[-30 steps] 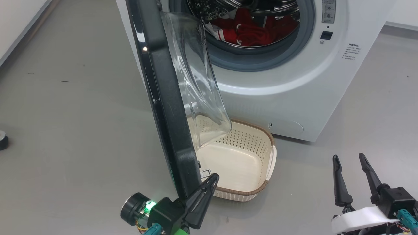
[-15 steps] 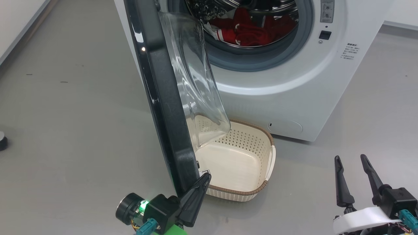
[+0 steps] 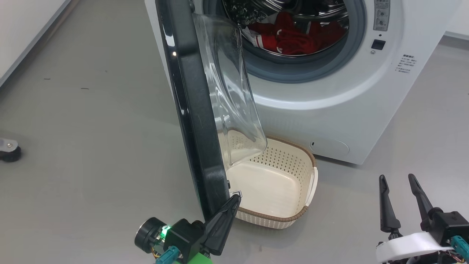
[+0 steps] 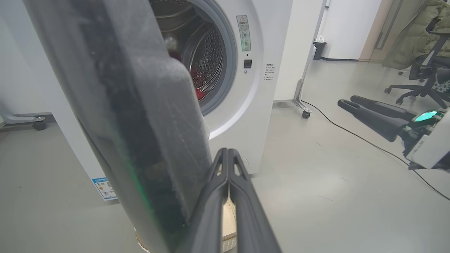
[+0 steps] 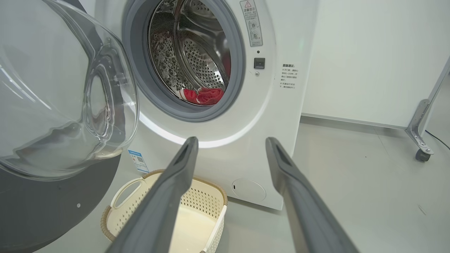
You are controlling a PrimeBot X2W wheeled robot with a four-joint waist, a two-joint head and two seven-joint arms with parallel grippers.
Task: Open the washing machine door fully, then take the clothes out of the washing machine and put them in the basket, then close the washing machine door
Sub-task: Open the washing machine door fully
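Observation:
The white washing machine (image 3: 329,110) stands with its door (image 3: 194,128) swung out edge-on, black rim toward me and glass bowl (image 3: 234,95) facing the drum. Red clothes (image 3: 293,36) lie inside the drum, also seen as clothes (image 5: 204,95) in the right wrist view. The cream basket (image 3: 293,216) sits on the floor under the door's bowl, with nothing in it. My left gripper (image 3: 234,200) is shut, its tips against the inner side of the door's lower free edge; the left gripper (image 4: 227,151) lies right beside the door (image 4: 133,123). My right gripper (image 3: 397,178) hangs open and holds nothing, right of the basket.
A dark caster (image 3: 9,150) sits on the floor at the far left. A metal stand on a caster (image 4: 305,111), a black floor cable (image 4: 369,144) and an office chair (image 4: 422,80) are to the machine's right. Grey floor spreads around me.
The head camera has shifted, so the whole scene sits a little further right and lower. The left gripper and the door's lower edge have edged slightly away from the machine. The right gripper stays open.

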